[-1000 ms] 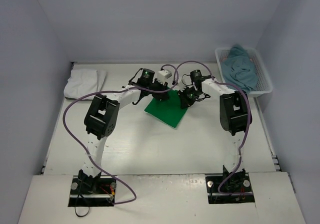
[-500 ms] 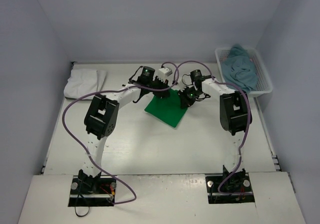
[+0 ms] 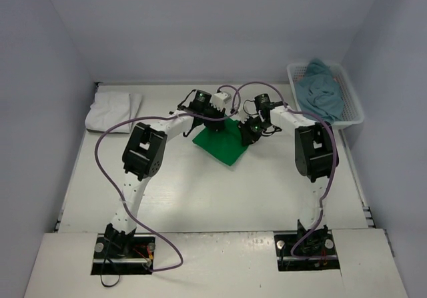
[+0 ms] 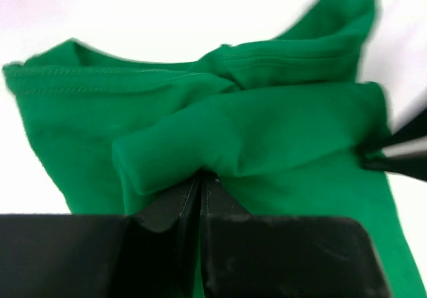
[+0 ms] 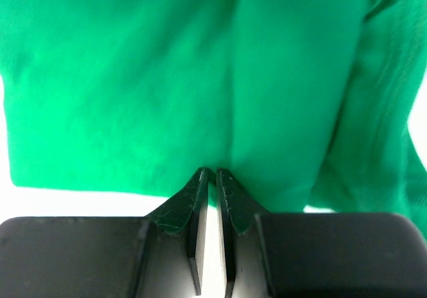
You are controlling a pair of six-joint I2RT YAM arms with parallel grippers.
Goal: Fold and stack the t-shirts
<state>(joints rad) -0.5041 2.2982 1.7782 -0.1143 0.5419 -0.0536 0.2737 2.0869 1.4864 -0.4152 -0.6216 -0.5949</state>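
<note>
The bright green t-shirt (image 3: 223, 146) lies partly folded at the table's middle. My left gripper (image 3: 213, 123) is at its far left edge, shut on a raised fold of green cloth (image 4: 200, 145). My right gripper (image 3: 250, 133) is at its right edge, shut at the green cloth's edge (image 5: 220, 98). The white t-shirt (image 3: 112, 110) lies folded at the far left. The teal-blue t-shirt (image 3: 320, 91) is crumpled in the basket. The dark grey-green t-shirt is out of view.
A white lattice basket (image 3: 352, 109) stands at the far right against the wall. Purple cables loop over both arms. Walls close in the table on three sides.
The left arm has swung a little to the right, and the green t-shirt has shifted slightly with it. The left gripper stays shut on the cloth; the right is still shut.
</note>
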